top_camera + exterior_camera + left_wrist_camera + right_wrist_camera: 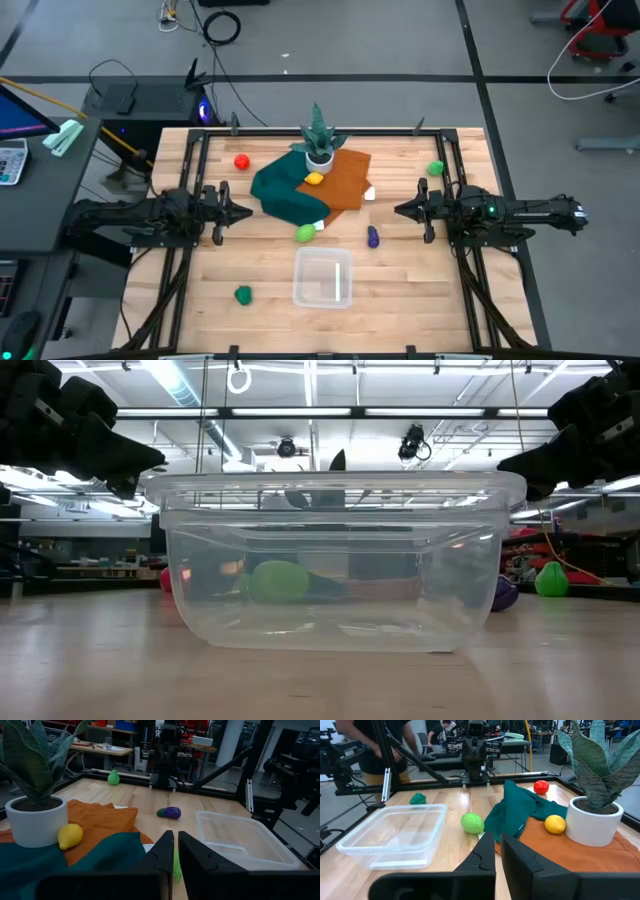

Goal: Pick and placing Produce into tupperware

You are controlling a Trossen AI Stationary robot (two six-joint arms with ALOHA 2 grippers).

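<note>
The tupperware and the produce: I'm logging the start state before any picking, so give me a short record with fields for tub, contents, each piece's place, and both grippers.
tub: clear tupperware, front centre of the table
contents: none
red piece: back left, on bare wood
yellow piece: on the orange cloth, by the potted plant
round green piece: beside the teal cloth
purple piece: right of centre
other green pieces: front left, back right
left gripper: shut, empty
right gripper: shut, empty
</note>
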